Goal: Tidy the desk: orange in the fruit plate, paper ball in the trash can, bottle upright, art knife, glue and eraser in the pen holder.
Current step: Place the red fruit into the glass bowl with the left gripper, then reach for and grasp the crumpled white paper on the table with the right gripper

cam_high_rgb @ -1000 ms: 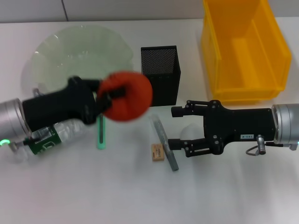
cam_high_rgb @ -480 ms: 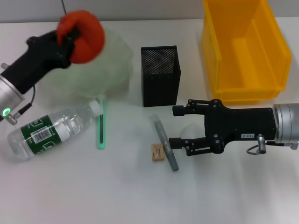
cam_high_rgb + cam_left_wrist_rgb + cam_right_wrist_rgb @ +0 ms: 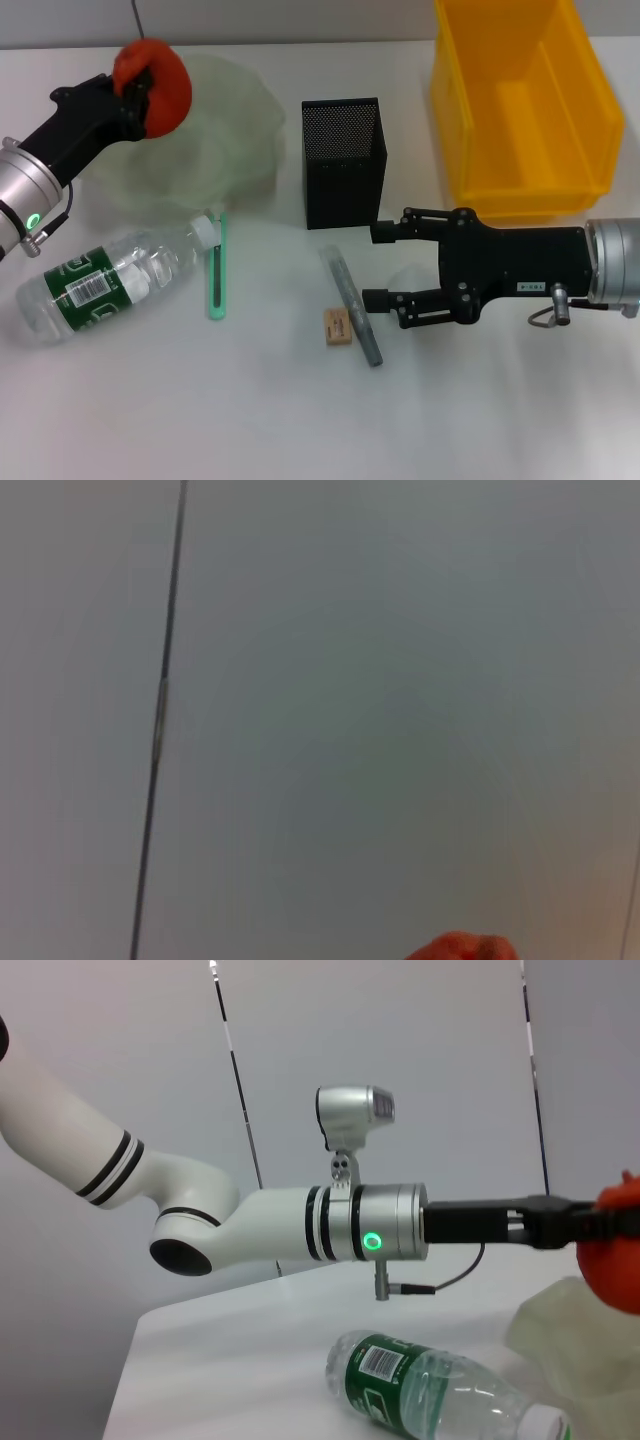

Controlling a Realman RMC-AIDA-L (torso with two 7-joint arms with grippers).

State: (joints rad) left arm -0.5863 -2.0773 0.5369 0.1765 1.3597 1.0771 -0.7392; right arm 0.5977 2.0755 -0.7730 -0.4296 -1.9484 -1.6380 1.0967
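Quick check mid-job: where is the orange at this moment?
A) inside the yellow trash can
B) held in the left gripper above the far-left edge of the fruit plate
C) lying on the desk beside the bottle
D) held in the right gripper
B: the left gripper is shut on the orange, over the far-left rim of the fruit plate.

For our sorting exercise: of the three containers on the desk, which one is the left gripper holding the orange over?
The fruit plate: the left gripper holds the orange at its far-left rim, away from the pen holder and trash can.
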